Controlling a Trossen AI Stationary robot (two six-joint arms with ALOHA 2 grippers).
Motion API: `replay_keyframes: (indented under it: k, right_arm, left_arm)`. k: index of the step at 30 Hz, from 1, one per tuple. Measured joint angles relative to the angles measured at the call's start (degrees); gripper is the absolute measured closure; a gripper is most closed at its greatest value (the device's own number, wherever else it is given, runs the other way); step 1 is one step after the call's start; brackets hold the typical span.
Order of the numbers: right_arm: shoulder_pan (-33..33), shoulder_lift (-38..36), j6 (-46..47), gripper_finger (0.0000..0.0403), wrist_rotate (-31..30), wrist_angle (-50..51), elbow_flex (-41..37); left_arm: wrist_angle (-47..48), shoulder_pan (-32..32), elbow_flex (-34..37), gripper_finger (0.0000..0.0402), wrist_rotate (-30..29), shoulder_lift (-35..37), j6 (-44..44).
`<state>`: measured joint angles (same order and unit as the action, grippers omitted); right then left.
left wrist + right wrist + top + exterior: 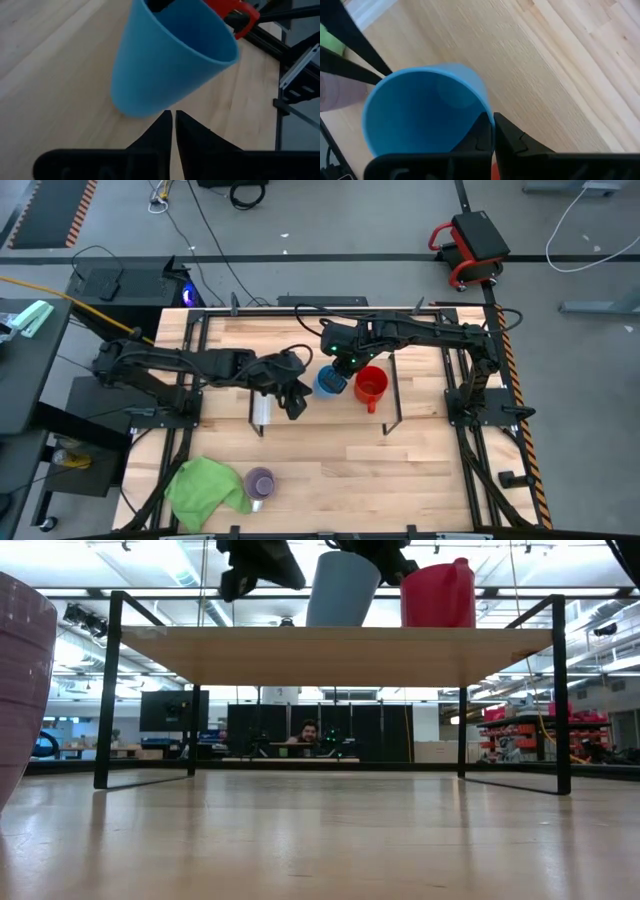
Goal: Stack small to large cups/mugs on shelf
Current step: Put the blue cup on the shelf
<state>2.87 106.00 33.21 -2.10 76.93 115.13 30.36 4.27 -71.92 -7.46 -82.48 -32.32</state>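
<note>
With your right gripper (492,131) pinched on the blue cup's (328,381) rim, you hold it tilted beside the red mug (371,384) on the shelf (420,370); your left gripper (173,129), nearly closed, holds nothing.

The right gripper's fingers (487,132) pinch the blue cup's (420,110) rim above the shelf (545,65).

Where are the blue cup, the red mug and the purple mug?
blue cup (327,382), high view, on its open top.
red mug (371,383), high view, on its open top.
purple mug (260,480), high view, on its open top.
</note>
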Motion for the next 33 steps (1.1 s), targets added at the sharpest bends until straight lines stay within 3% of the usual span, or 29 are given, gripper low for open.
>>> replay_keyframes:
  k: [33]
  right_arm:
    - [0.00, -0.02, -0.44, 0.0359, 0.85, -0.52, 0.00]
  left_arm:
    - [-0.86, -2.23, 0.02, 0.0363, 3.76, -2.04, 0.04]
